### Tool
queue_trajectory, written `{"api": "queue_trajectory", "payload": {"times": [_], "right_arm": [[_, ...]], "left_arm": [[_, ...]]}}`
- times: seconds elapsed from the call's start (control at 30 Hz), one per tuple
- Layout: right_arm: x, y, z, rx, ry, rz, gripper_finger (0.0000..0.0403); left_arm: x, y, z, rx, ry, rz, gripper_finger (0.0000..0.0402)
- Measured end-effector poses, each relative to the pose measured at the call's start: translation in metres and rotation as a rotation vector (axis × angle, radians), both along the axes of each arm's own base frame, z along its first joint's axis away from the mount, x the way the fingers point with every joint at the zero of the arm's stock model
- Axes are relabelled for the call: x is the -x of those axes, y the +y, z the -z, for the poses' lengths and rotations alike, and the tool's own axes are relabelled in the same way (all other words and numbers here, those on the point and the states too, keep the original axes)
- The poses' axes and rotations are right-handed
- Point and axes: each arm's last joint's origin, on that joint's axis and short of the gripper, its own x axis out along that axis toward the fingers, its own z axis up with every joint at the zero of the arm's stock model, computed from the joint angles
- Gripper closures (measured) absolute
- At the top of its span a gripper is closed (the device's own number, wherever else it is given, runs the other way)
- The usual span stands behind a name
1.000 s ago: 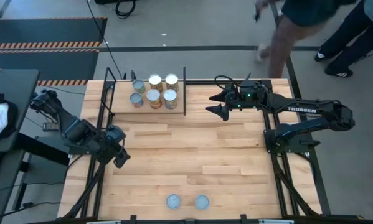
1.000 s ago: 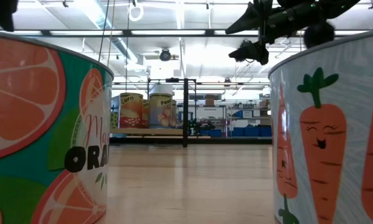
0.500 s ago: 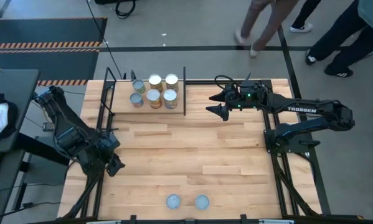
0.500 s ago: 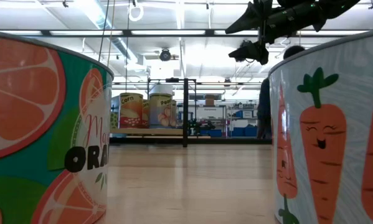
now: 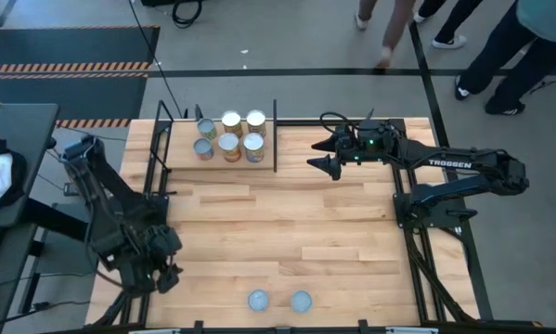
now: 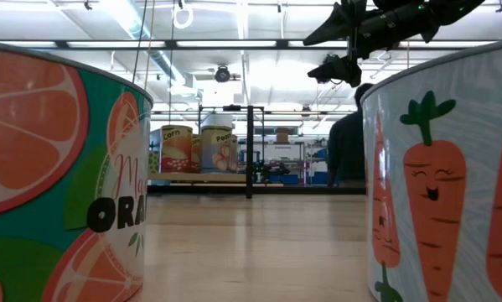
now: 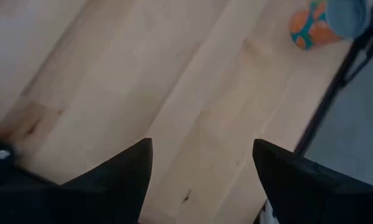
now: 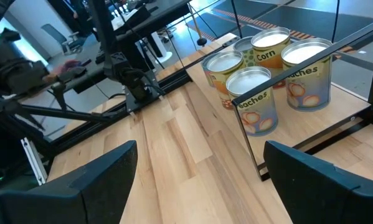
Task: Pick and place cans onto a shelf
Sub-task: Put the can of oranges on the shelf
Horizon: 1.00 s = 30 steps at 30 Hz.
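Observation:
Several cans (image 5: 229, 135) stand upright on the shelf (image 5: 177, 151) at the table's far left; they also show in the right wrist view (image 8: 267, 74) and far off in the low view (image 6: 196, 149). Two cans with blue-grey tops (image 5: 258, 300) (image 5: 301, 300) stand at the near edge; in the low view they are the orange-print can (image 6: 58, 168) and the carrot-print can (image 6: 443, 184). My left gripper (image 5: 169, 274) is open and empty above the table's near left part (image 7: 202, 168), left of these two. My right gripper (image 5: 316, 163) hovers open and empty right of the shelf (image 8: 198, 180).
The shelf's black upright posts (image 5: 276, 134) stand between my right gripper and the cans on it. Bare tabletop (image 5: 287, 223) lies between the shelf and the two near cans. People walk on the floor beyond the far edge (image 5: 500, 46).
My left gripper has gone toward the table's near edge, staying open, and now stands closer to the two near cans. The people beyond the far edge have walked on.

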Motion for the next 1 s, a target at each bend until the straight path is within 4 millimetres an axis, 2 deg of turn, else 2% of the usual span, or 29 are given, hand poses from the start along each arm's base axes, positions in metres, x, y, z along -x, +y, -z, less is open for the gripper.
{"api": "queue_trajectory", "payload": {"times": [0.3,0.83,1.0], "right_arm": [[0.000,0.000,0.000,0.000,0.000,0.000,0.0046],[0.000,0.000,0.000,0.000,0.000,0.000,0.0046],[0.000,0.000,0.000,0.000,0.000,0.000,0.0046]], "left_arm": [[-0.006,-0.020,0.012,-0.018,-0.010,0.076,0.0120],[-0.019,-0.019,0.016,-0.036,-0.017,0.072,0.0120],[-0.024,-0.028,0.019,-0.016,-0.051,0.109,0.0120]]}}
